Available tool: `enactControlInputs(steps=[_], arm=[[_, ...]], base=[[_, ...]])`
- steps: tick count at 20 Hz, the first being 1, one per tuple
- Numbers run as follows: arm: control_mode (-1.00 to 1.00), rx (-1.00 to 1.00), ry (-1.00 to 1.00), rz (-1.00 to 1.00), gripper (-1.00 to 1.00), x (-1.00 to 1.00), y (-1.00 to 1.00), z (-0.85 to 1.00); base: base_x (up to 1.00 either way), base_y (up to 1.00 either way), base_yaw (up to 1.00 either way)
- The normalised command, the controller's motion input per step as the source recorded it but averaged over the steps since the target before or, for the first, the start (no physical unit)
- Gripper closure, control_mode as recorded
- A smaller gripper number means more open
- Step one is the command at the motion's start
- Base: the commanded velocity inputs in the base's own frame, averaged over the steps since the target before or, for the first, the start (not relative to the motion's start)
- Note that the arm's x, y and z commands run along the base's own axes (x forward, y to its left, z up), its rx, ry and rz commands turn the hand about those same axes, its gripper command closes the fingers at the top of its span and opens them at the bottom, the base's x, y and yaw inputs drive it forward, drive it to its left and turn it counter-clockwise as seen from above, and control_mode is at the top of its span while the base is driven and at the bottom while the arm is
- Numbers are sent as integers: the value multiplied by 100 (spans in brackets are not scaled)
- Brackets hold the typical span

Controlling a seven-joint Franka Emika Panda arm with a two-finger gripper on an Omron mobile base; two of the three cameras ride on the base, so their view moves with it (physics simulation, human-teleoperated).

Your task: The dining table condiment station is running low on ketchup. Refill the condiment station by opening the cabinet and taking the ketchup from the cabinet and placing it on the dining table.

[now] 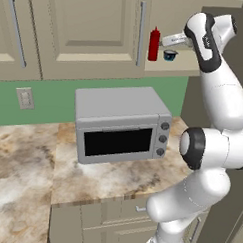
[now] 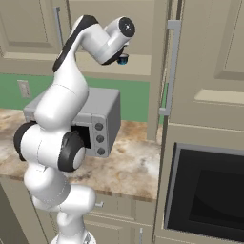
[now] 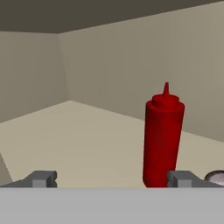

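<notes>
The pincer is spread wide and holds nothing, level with the shelf inside the open beige wall cabinet. Just ahead, near its right finger, the slim red ketchup squeeze bottle stands upright, probably lined up for a side grasp. A small dark bowl sits beside it. Below stands a grey microwave on marbled stone worktop.

Upright ketchup on the open cabinet shelf, small dark bowl beside it, above the microwave.
</notes>
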Motion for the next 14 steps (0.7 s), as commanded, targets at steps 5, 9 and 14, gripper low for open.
enactControlInputs(steps=[5,9,14], arm=[[-100,0,0,2,-100,26,0,0],[-100,0,0,2,-100,24,0,0],[-100,0,0,2,-100,25,0,0]], base=[[0,0,0],[0,0,0],[0,0,0]])
